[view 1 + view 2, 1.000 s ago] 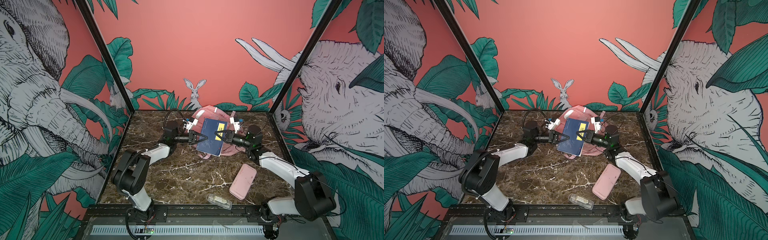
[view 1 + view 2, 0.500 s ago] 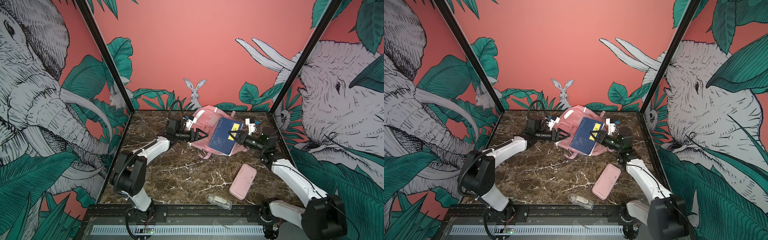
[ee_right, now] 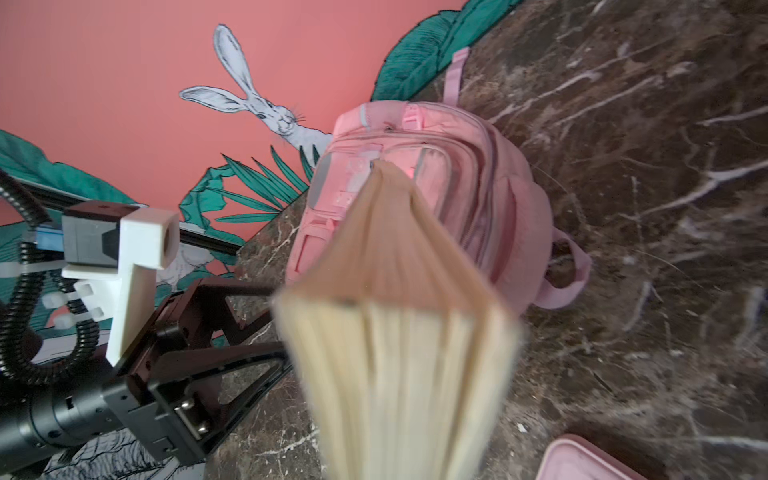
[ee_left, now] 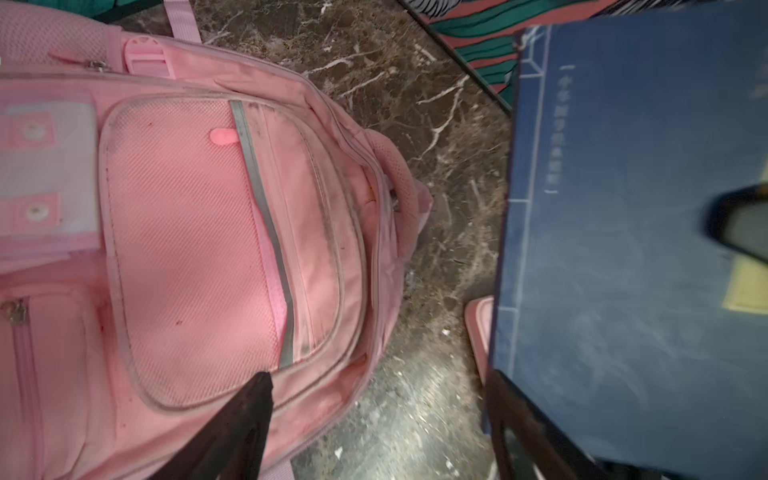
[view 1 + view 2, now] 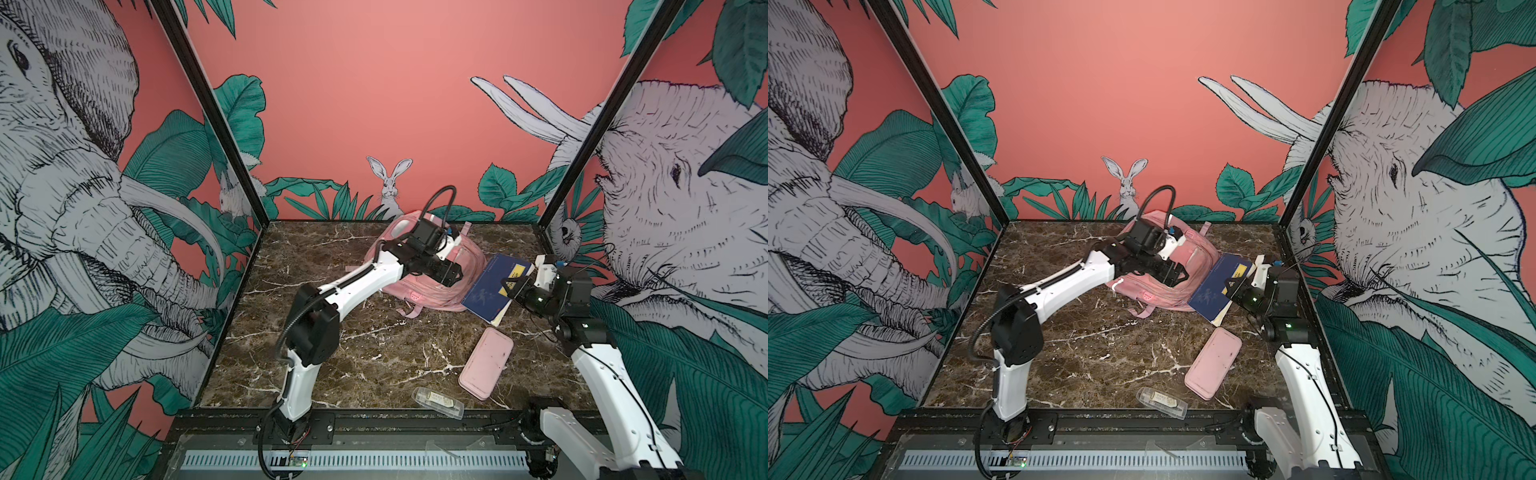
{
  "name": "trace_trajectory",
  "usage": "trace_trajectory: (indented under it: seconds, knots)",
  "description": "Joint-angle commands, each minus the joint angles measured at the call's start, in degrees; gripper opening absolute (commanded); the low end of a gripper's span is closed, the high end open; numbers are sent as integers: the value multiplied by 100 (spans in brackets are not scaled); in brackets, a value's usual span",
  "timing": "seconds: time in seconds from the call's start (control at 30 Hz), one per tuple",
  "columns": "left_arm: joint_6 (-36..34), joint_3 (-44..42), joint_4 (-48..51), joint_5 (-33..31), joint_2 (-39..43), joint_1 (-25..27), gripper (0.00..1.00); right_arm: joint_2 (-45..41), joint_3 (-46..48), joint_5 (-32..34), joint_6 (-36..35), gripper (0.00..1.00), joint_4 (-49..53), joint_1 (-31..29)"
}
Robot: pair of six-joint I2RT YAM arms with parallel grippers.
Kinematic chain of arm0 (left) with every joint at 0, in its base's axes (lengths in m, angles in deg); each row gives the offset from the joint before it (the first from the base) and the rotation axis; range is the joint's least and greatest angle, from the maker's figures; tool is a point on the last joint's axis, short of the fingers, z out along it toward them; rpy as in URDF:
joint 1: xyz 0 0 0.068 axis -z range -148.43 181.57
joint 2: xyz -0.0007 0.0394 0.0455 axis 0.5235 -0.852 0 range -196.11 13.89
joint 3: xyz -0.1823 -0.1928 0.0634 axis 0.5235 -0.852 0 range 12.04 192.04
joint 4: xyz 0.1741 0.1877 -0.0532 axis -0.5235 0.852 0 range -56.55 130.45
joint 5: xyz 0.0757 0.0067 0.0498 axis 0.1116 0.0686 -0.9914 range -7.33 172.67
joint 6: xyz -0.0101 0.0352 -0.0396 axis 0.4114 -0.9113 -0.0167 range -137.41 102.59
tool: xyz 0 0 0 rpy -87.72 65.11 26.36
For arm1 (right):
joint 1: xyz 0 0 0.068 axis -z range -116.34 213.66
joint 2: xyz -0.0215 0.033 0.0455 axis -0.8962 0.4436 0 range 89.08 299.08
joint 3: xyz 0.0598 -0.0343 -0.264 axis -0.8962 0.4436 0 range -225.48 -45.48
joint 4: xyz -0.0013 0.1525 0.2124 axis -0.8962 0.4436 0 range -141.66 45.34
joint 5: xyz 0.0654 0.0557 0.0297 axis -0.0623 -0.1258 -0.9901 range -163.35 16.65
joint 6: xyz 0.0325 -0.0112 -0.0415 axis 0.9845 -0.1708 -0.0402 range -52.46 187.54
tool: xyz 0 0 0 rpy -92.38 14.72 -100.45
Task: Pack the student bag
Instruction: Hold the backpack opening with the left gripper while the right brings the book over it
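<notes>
The student bag (image 5: 430, 296) lies pockets-up near the back edge of the table (image 5: 332, 332), right of middle, its zips seemingly closed, so it likely needs opening first. The blue book (image 5: 484, 293) is held tilted just beside the bag, toward the right edge, clamped in the right gripper (image 5: 510, 286), probably ready for packing. The left gripper (image 5: 452, 275) hovers directly over the bag's pockets, jaws wide apart, empty.
</notes>
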Motion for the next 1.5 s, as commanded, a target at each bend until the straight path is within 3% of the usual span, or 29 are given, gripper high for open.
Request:
trace_trajectory:
  seconds: [0.0, 0.2, 0.5, 0.6, 0.67, 0.83, 1.07, 1.27, 1.47]
  knots:
    - [-1018, 1025, 1339, -1819, -623, 326, 82, -195, 33, 124, -178, 0, 148, 72]
    - [-1099, 2302, 1889, -2511, -1686, 442, 82, -389, -62, 420, -377, 0, 598, 164]
    - [-1287, 2547, 1767, -2899, -2189, 451, 75, -530, 11, 423, -460, 0, 819, 221]
    - [-1357, 2536, 1690, -2948, -2241, 451, 63, -578, 72, 418, -438, 0, 818, 221]
    - [-1374, 2547, 1694, -2943, -2264, 451, 48, -587, 82, 401, -429, 0, 814, 230]
    - [-1374, 2541, 1698, -2889, -2097, 451, 0, -545, 56, 370, -427, 0, 753, 230]
    - [-1236, 2449, 1663, -2839, -1340, 442, 0, -318, 151, 175, -184, 0, 268, 238]
    - [-982, 1736, 1183, -2613, -327, 335, 0, -92, 352, -46, 210, 0, -484, 249]
    - [-362, 1075, 631, -1565, 340, -99, 0, 264, 539, -268, 641, 0, -1272, 259]
